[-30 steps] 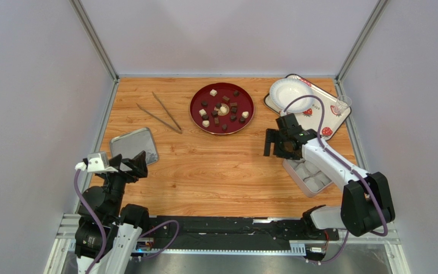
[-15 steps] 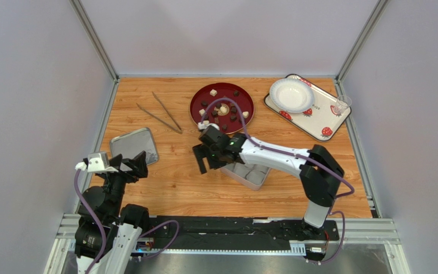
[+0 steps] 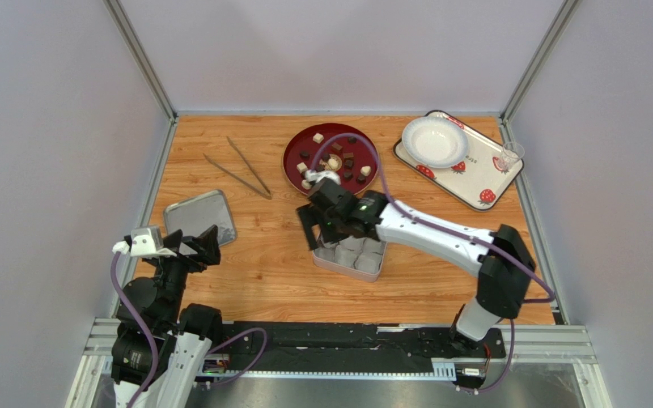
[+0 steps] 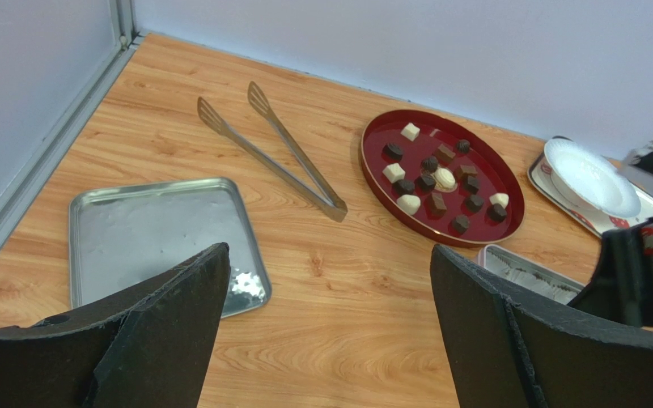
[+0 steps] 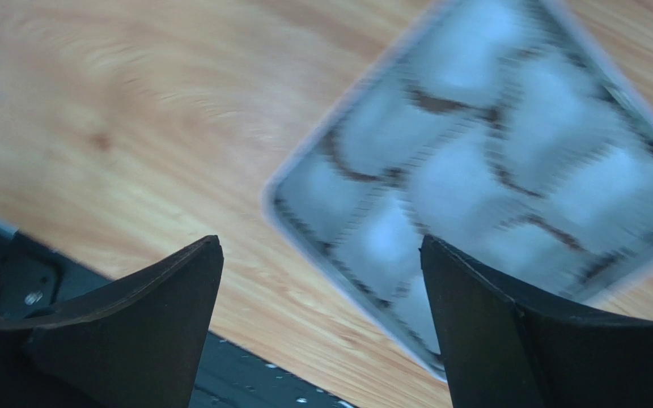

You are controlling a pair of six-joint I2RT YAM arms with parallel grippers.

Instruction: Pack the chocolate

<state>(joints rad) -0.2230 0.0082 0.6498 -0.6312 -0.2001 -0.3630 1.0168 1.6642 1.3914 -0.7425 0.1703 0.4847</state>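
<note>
The packing has not really begun. All the chocolate [image 3: 332, 161] lies on the red plate [image 3: 286, 161] at the far middle of the table. It is mostly brown bits, with a few white ones. The box [image 3: 354, 259] with its little white cups sits just on the near side of the plate. The cups I can see look empty, though the right wrist picture is blurry. So I think no piece is packed yet, and every piece is left to move.

The right gripper [image 3: 315, 236] hangs over the left end of the box. Its fingers are wide apart and hold nothing. It does not touch the box. The left gripper [image 3: 202, 241] is at the near left, beside the flat metal tray [image 3: 187, 212]. Its fingers are wide apart too, with nothing in them. The tongs [image 3: 238, 167] lie on the wood at the far left, well apart from both grippers.
</note>
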